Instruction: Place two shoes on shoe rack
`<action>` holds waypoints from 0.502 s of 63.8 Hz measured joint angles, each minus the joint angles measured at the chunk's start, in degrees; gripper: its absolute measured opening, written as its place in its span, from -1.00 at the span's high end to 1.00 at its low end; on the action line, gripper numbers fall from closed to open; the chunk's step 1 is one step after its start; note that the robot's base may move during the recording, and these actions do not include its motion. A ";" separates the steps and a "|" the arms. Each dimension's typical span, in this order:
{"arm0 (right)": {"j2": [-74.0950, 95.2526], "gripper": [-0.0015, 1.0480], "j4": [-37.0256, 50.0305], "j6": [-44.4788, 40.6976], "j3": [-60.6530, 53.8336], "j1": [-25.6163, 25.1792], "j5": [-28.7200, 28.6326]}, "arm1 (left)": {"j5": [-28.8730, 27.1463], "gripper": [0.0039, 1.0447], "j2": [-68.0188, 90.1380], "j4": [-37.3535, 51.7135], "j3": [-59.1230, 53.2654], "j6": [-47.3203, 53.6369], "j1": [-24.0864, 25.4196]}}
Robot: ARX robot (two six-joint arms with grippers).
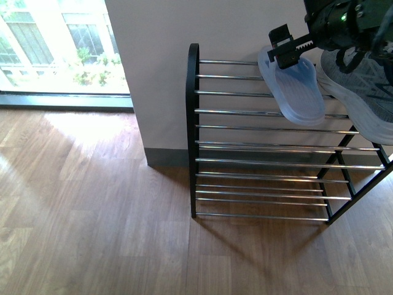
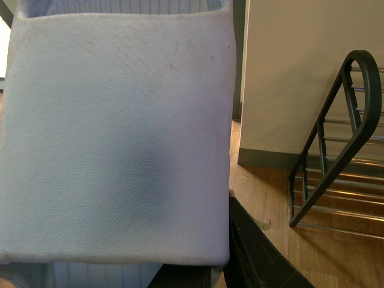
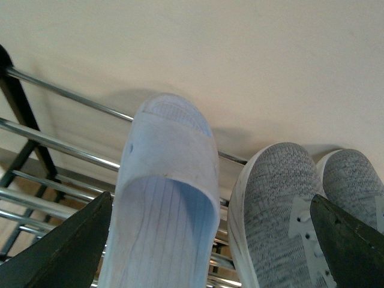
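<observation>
Nearest, the left gripper seems clamped on a second pale blue slide sandal (image 2: 117,138) still to be racked, while farther off one pale blue slide (image 1: 291,86) and grey knit sneakers (image 1: 362,92) rest on the chrome-rodded black shoe rack (image 1: 258,163), the right gripper (image 1: 287,49) spread wide just above it.

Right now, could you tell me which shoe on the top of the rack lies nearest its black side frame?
The pale blue slide sandal; the grey knit sneakers sit beyond it, farther from that black side frame.
</observation>
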 joint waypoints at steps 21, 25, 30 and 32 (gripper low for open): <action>-24.44 -0.82 11.61 10.49 -26.88 -6.32 -14.12 | 0.00 0.97 0.00 0.00 0.00 0.00 0.00; -30.45 -0.82 13.66 14.67 -32.94 -8.59 -17.59 | 0.00 0.97 0.00 0.00 0.00 -0.02 0.00; -35.67 -0.82 15.80 18.36 -38.34 -10.40 -20.28 | 0.02 0.97 0.00 0.00 0.00 0.00 0.00; -36.85 -0.82 16.48 19.26 -39.63 -10.84 -20.74 | 0.00 0.97 0.00 0.00 0.00 0.00 0.00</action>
